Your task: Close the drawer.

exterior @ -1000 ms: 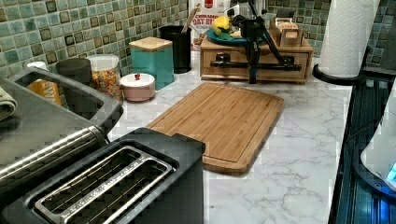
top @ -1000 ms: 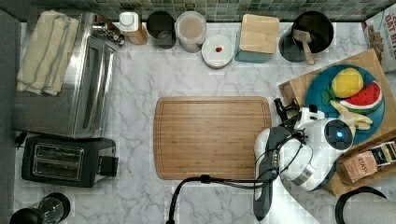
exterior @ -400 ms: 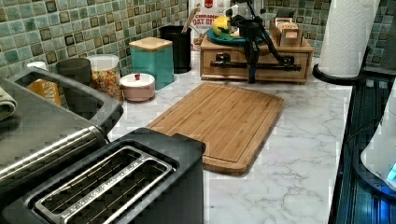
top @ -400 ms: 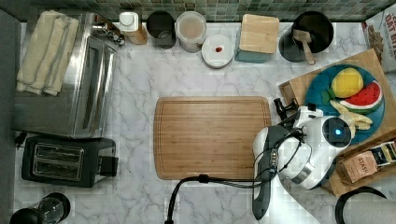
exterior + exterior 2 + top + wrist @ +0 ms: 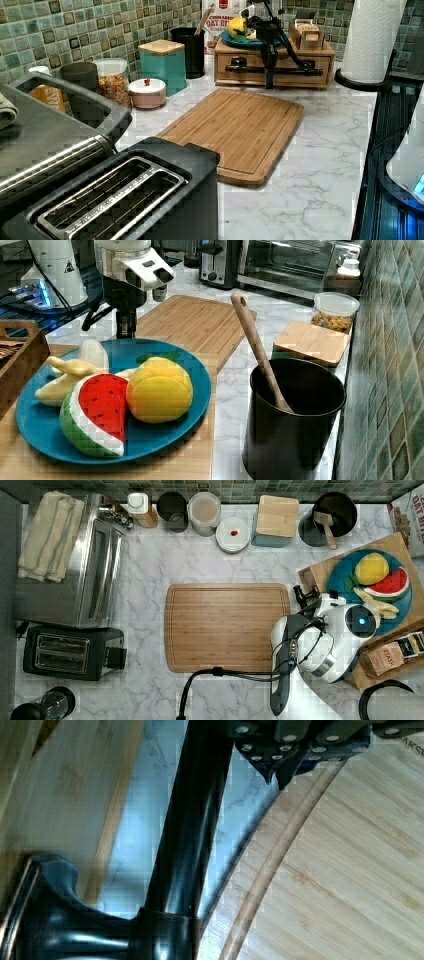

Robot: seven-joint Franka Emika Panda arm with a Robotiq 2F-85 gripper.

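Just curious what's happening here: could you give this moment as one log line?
step: close drawer | gripper: shut, at handle | drawer front: looks about flush

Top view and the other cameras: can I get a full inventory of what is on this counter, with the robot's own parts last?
light-wood drawer with black bar handle: 1, front of the wooden stand under the plate
bamboo cutting board: 1, mid-counter
round blue plate of toy fruit: 1, on the stand
wooden box of tea packets: 1, on the stand
black crock with wooden spoon: 1, by the tiled wall
teal canister with wood lid: 1, by the wall
white lidded bowl: 1, red knob
clear cereal jar: 1
black toaster: 1
silver toaster oven: 1, cream towel on top
paper towel roll: 1, white
robot arm: white
gripper: black, shut, beside the handle
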